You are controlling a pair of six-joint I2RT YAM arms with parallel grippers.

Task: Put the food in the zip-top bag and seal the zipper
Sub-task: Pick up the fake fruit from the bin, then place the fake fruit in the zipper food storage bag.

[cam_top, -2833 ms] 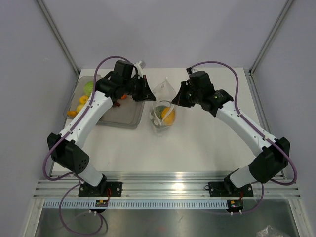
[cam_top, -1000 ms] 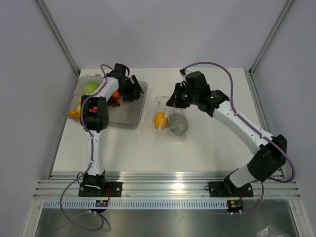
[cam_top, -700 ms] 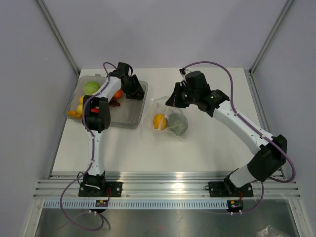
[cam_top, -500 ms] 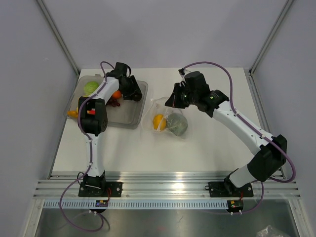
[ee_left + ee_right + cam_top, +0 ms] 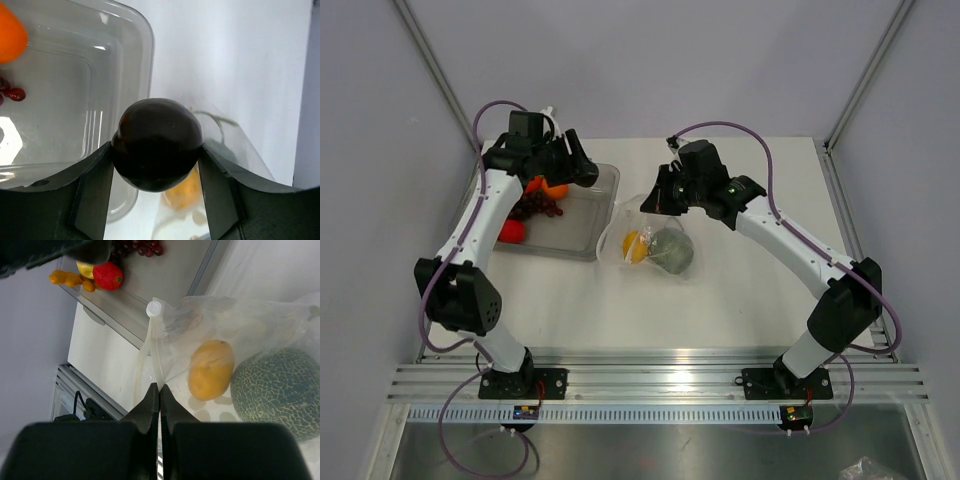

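Zip-top bag [image 5: 660, 245] lies on table just right of grey tray [image 5: 575, 225], its mouth edge at right gripper [image 5: 159, 390] | bag holds yellow-orange piece [image 5: 211, 369] and netted green ball [image 5: 280, 387]; tray holds grapes [image 5: 532, 206], red piece [image 5: 512, 230], orange [image 5: 555, 189] | right gripper pressed together on zipper [image 5: 158, 352]; left gripper [image 5: 583, 172] clamps dark brown ball [image 5: 156, 142] above tray.
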